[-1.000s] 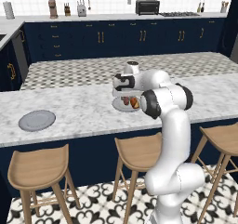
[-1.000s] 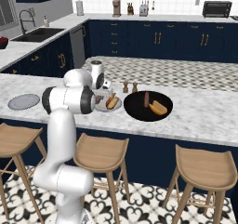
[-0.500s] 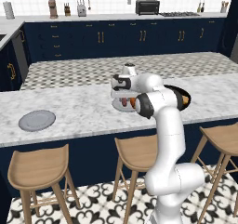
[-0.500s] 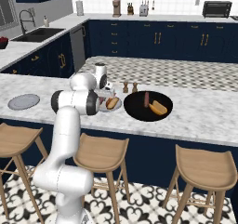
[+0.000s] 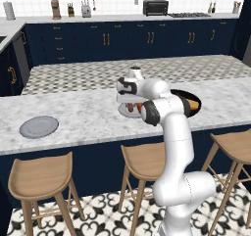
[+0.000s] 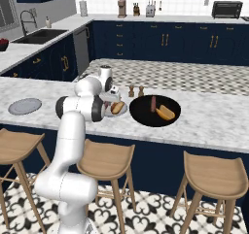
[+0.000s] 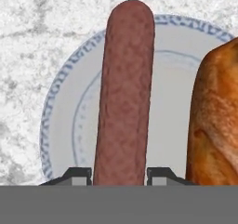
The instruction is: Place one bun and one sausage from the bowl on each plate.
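The white arm's claw (image 7: 119, 174) was clenched on a long reddish-brown sausage (image 7: 123, 93), one dark finger tip (image 7: 74, 175) on each side of it, in the hand view. The sausage hung over a flat round grey plate with a faint blue rim pattern (image 7: 69, 125), and a golden-brown crusty bun (image 7: 216, 121) lay on that same plate just beside the sausage. Whether the sausage touched the plate could not be told.

In the left base view the claw (image 5: 131, 104) was low over this plate (image 5: 122, 110), which sat on the white-grey marble counter (image 5: 88, 117) near the middle of its length. Just beside the plate, toward the counter's right end, stood the wide shallow round black bowl (image 6: 146, 117); in the right base view it held a second sausage (image 6: 153, 103) and a second bun (image 6: 166, 113), lying side by side.

A second plain grey round plate (image 5: 39, 127) lay bare well apart, toward the counter's left end near its front edge. Two small brown shakers (image 6: 136, 91) stood on the counter behind the bowl.
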